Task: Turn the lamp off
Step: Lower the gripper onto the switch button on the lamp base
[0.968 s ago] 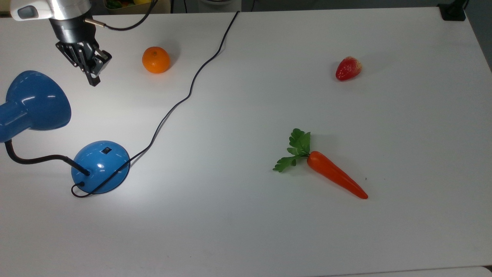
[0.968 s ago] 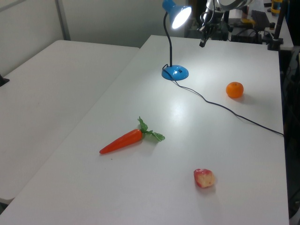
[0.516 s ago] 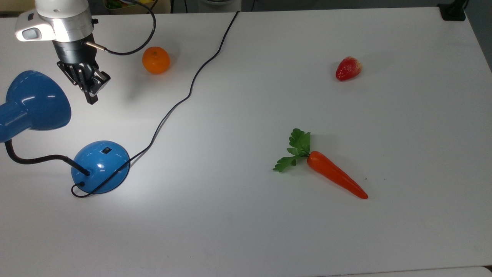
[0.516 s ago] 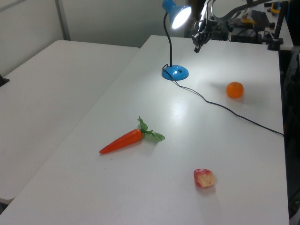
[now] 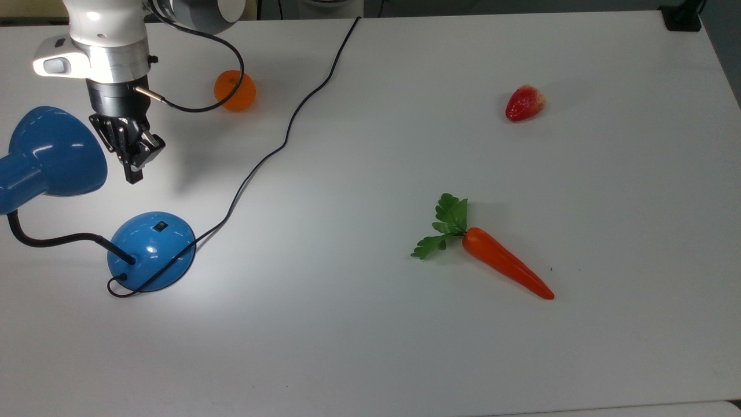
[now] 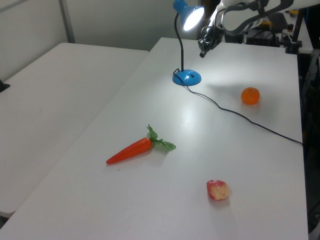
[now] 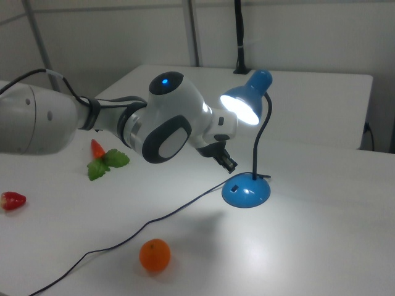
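on the white table (image 5: 405, 359), near the top view's left edge, the lit blue lamp (image 5: 151, 249) stands on its domed base, shade glowing in the right view. the arm's gripper (image 5: 134, 174) hangs above the table beside the shade, clear of the base, fingers narrow and holding nothing. carrot (image 5: 503, 263), orange (image 5: 234, 91), strawberry (image 5: 524, 103) lie apart.

Orange (image 5: 235, 91), strawberry (image 5: 524, 103), leafy carrot (image 5: 498, 260), white table (image 5: 405, 347)
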Motion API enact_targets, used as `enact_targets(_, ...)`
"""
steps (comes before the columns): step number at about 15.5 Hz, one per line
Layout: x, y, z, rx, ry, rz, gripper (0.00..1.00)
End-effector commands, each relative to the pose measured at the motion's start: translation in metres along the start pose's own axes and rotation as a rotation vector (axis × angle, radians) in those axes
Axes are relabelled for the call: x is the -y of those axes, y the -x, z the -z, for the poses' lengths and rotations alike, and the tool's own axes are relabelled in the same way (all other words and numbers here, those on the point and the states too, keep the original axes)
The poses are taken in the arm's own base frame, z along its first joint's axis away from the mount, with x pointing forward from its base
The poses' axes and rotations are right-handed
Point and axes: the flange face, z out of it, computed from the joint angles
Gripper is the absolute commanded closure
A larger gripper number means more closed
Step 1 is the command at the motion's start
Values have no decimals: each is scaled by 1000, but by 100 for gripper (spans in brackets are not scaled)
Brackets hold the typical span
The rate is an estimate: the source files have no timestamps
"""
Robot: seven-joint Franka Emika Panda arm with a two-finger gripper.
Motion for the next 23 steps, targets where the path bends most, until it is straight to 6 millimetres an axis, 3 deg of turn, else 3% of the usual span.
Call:
enact_targets(1,16,16,-17,-59,-27,-38,100)
enact_targets(9,23,24,-44,-115,-33,-70,100)
enact_targets(14,22,24,-45,-115,-31,-68,100)
enact_targets(23,22,33,-68,-93,-13,-41,100)
